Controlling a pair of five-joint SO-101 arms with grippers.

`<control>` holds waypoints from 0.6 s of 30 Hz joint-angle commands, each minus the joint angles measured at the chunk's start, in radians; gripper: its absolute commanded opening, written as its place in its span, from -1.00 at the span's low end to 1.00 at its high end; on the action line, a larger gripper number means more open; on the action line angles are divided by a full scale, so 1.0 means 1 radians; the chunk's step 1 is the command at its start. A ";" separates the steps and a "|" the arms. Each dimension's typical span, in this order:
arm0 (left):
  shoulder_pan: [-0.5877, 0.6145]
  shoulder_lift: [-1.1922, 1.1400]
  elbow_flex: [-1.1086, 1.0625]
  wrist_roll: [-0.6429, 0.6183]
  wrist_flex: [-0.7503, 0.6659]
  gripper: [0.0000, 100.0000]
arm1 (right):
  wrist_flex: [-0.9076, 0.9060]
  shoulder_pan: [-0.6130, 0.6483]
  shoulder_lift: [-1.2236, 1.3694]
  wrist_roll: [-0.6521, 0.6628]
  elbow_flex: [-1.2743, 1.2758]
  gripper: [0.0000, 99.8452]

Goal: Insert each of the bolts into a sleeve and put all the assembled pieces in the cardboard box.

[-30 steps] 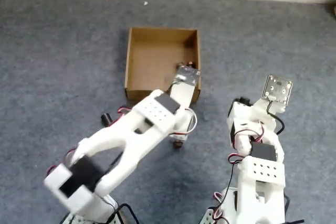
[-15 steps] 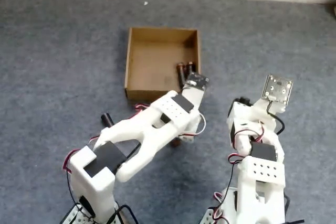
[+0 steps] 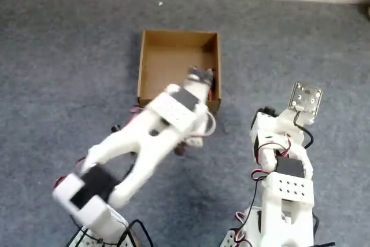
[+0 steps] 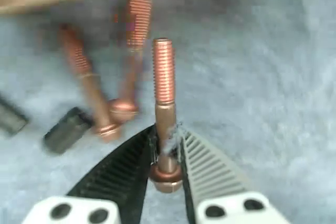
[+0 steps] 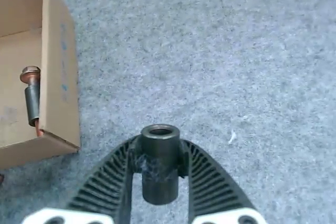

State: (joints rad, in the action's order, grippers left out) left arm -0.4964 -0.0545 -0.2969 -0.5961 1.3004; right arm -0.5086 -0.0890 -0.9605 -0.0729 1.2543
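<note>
My left gripper [image 4: 167, 141] is shut on the head end of a copper bolt [image 4: 163, 77], whose threaded shaft points away from the wrist. Beyond it, two more bolts [image 4: 86, 87] lie on the carpet beside a dark sleeve [image 4: 68, 129]. In the high view the left gripper [image 3: 199, 77] hangs over the carpet in front of the cardboard box [image 3: 140, 67]. My right gripper [image 5: 159, 150] is shut on an upright dark sleeve [image 5: 160, 166] with its bore open at the top. It stays to the right of the box [image 5: 52, 77], which holds an assembled piece [image 5: 31, 100].
Grey carpet covers the whole table. A second sleeve [image 4: 8, 119] lies at the edge of the left wrist view. The head of the held bolt [image 3: 180, 150] peeks out under the left arm. The right arm [image 3: 286, 183] stands at the front right, with open carpet around it.
The left arm has swung, carrying its gripper leftward over the carpet in front of the box. The right arm has not moved.
</note>
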 commanded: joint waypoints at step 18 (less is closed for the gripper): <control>0.564 0.268 -0.154 -0.801 -0.135 -0.98 | 0.033 -0.008 -0.030 -0.006 -0.007 -0.99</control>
State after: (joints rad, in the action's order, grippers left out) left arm 0.0422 0.2294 -0.4350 -1.3832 1.2421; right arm -0.5086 -0.0890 -0.9605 -0.0729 1.2543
